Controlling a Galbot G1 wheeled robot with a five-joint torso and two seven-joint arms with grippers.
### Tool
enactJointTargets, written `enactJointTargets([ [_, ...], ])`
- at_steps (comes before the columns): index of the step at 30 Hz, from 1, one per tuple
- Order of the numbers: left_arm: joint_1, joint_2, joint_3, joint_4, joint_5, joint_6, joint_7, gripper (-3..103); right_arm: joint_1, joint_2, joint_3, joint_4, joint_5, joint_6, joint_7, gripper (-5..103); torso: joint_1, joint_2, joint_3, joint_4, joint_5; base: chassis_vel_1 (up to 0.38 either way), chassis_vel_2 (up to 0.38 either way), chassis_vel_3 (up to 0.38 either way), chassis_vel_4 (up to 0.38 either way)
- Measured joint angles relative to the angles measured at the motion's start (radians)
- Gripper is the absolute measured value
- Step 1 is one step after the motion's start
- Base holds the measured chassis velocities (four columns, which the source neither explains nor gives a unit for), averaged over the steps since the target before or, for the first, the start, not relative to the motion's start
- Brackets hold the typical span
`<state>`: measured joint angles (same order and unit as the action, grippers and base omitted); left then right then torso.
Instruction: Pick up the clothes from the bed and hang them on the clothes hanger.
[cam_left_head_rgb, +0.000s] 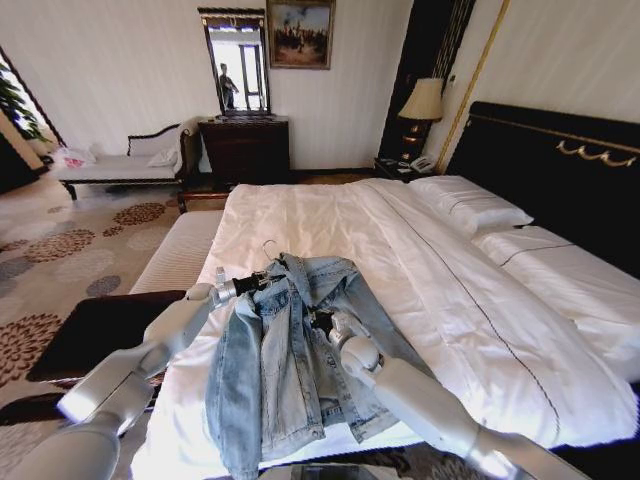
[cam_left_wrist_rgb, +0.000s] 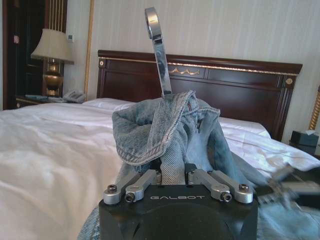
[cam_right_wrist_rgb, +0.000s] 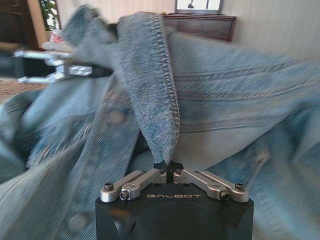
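Both arms reach forward over the near edge of the bed (cam_left_head_rgb: 470, 300). The left gripper (cam_left_head_rgb: 262, 283) is clamped on the collar of the denim jacket (cam_left_head_rgb: 285, 370). The right gripper (cam_left_head_rgb: 322, 322), just beside it, pinches the tip of the jacket's collar.

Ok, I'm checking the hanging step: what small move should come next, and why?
Probably open the right gripper to let go of the collar. The left gripper and right gripper are each shut on the denim jacket, with the hanger's hook poking out at the collar, and most of the jacket lies on the bed.
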<state>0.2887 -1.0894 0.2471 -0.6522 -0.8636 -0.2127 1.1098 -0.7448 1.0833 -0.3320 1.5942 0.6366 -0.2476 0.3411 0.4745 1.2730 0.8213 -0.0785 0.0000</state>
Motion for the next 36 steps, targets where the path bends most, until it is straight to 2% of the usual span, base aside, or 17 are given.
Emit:
enactJointTargets([
  [7, 0.03, -0.006, -0.013, 0.016, 0.022, -0.005, 0.012, 17, 0.012, -0.027, 0.006, 0.029, -0.005, 0.001, 0.007, 1, 0.0, 0.0, 0.0, -0.0001, -0.0001, 0.0, 0.0, 0.0, 0.0],
  [10, 0.032, -0.018, -0.025, 0.029, 0.03, -0.006, 0.009, 17, 0.014, -0.039, 0.006, 0.06, -0.018, 0.003, 0.015, 16, 0.0, 0.0, 0.0, -0.0001, 0.0, 0.0, 0.0, 0.0, 0.0],
  [12, 0.032, -0.019, -0.027, 0.031, 0.031, -0.006, 0.008, 17, 0.013, -0.045, 0.006, 0.073, -0.02, 0.004, 0.016, 16, 0.0, 0.0, 0.0, -0.0002, 0.0, 0.0, 0.0, 0.0, 0.0],
  [15, 0.031, -0.022, -0.03, 0.041, 0.031, -0.002, 0.003, 17, 0.002, -0.078, 0.008, 0.132, -0.025, 0.004, 0.015, 33, 0.0, 0.0, 0.0, -0.0002, 0.0, 0.0, 0.0, 0.0, 0.0],
  [17, 0.031, -0.023, -0.03, 0.046, 0.03, 0.0, 0.001, 17, 0.0, -0.084, 0.009, 0.141, -0.025, 0.004, 0.014, 33, 0.0, 0.0, 0.0, -0.0003, 0.0, 0.0, 0.0, 0.0, 0.0],
  [20, 0.03, -0.025, -0.031, 0.076, 0.031, 0.007, -0.013, 17, -0.026, -0.111, 0.01, 0.186, -0.027, 0.004, 0.007, 50, 0.0, 0.0, 0.0, -0.0004, 0.0, 0.0, 0.0, 0.0, 0.0],
  [21, 0.03, -0.025, -0.032, 0.082, 0.038, 0.01, -0.031, 14, -0.038, -0.115, 0.01, 0.197, -0.03, 0.004, 0.004, 56, 0.0, 0.0, 0.0, -0.0003, 0.0, 0.0, 0.0, 0.0, 0.0],
  [22, 0.03, -0.025, -0.032, 0.082, 0.038, 0.01, -0.031, 14, -0.038, -0.115, 0.01, 0.197, -0.03, 0.004, 0.004, 56, 0.0, 0.0, 0.0, -0.0003, 0.0, 0.0, 0.0, 0.0, 0.0],
  [23, 0.03, -0.025, -0.034, 0.081, 0.043, 0.013, -0.041, 17, -0.046, -0.116, 0.01, 0.2, -0.034, 0.004, 0.003, 61, 0.0, 0.0, 0.0, -0.0003, 0.0001, 0.0, 0.0, 0.0, 0.0],
  [24, 0.031, -0.024, -0.035, 0.08, 0.044, 0.013, -0.044, 17, -0.048, -0.116, 0.01, 0.2, -0.035, 0.004, 0.003, 61, 0.0, 0.0, 0.0, -0.0003, 0.0, 0.0, 0.0, 0.0, 0.0],
  [27, 0.036, -0.021, -0.051, 0.058, 0.059, 0.014, -0.083, 33, -0.053, -0.116, 0.015, 0.201, -0.036, 0.004, 0.002, 78, 0.0, 0.0, 0.0, -0.0003, 0.0, 0.0, 0.0, 0.0, 0.0],
  [28, 0.036, -0.021, -0.051, 0.058, 0.059, 0.014, -0.083, 33, -0.053, -0.116, 0.015, 0.201, -0.036, 0.004, 0.002, 78, 0.0, 0.0, 0.0, -0.0003, 0.0, 0.0, 0.0, 0.0, 0.0],
  [29, 0.038, -0.019, -0.058, 0.051, 0.063, 0.014, -0.093, 39, -0.051, -0.115, 0.016, 0.2, -0.035, 0.004, 0.002, 78, 0.0, 0.0, 0.0, -0.0003, 0.0001, 0.0, 0.0, 0.0, 0.0],
  [30, 0.039, -0.018, -0.062, 0.047, 0.066, 0.014, -0.097, 39, -0.049, -0.115, 0.017, 0.2, -0.033, 0.004, 0.002, 83, 0.0, 0.0, 0.0, -0.0003, 0.0001, 0.0, 0.0, 0.0, 0.0],
  [33, 0.047, -0.003, -0.077, 0.017, 0.085, 0.009, -0.12, 55, -0.037, -0.112, 0.018, 0.199, -0.021, 0.002, 0.005, 97, 0.0, 0.0, 0.0, -0.0002, 0.0001, 0.0, 0.0, 0.0, 0.0],
  [36, 0.054, 0.005, -0.084, 0.007, 0.092, 0.004, -0.122, 60, -0.033, -0.11, 0.018, 0.199, -0.016, 0.001, 0.008, 99, 0.0, 0.0, 0.0, -0.0001, 0.0, 0.0, 0.0, 0.0, 0.0],
])
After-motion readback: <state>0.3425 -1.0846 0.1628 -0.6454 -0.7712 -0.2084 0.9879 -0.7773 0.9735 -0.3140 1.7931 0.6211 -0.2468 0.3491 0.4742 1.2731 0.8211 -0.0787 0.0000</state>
